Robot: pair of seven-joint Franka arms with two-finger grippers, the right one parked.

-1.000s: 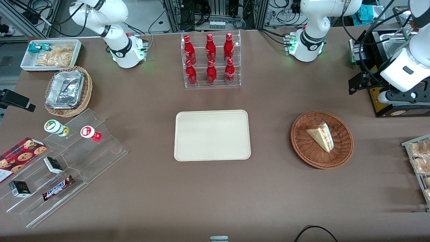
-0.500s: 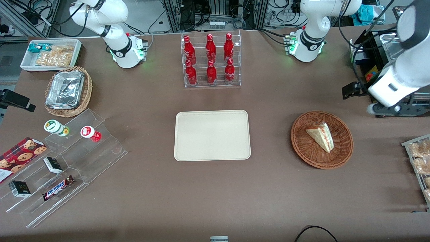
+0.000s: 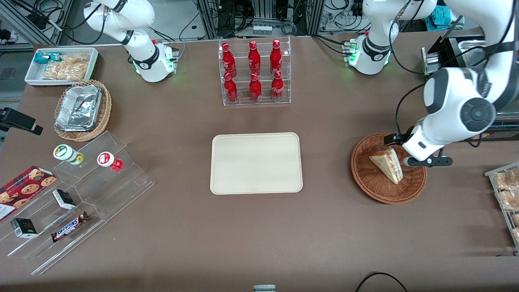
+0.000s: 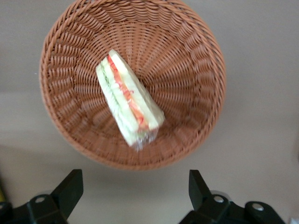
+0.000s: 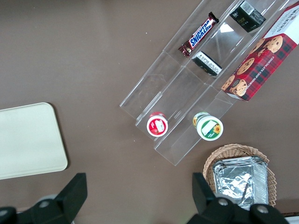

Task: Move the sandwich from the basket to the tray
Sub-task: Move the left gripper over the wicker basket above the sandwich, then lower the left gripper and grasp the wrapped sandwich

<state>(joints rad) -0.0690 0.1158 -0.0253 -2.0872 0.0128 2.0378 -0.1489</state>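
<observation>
The sandwich [image 3: 387, 164], a pale wedge with red and green filling, lies in the reddish-brown wicker basket [image 3: 377, 190]. The cream tray [image 3: 255, 163] sits bare at the table's middle, beside the basket toward the parked arm's end. My left gripper [image 3: 421, 157] hangs over the basket's edge on the working arm's side, above the sandwich. In the left wrist view the gripper [image 4: 134, 179] is open and empty, its black fingertips [image 4: 72, 179] wide apart over bare table just outside the basket's rim [image 4: 196, 60]. The sandwich [image 4: 128, 105] lies whole inside the basket. The tray [image 5: 28, 140] also shows in the right wrist view.
A clear rack of red bottles [image 3: 254, 73] stands farther from the camera than the tray. A stepped acrylic shelf with snacks [image 3: 81, 198], a tan basket of foil trays [image 3: 81, 109] and a white snack bin [image 3: 61, 67] lie toward the parked arm's end. A snack rack [image 3: 505, 194] sits at the working arm's end.
The left arm has swung in from the working arm's end of the table and lowered, so its gripper now hangs over the basket's edge. The sandwich, basket and tray have not moved.
</observation>
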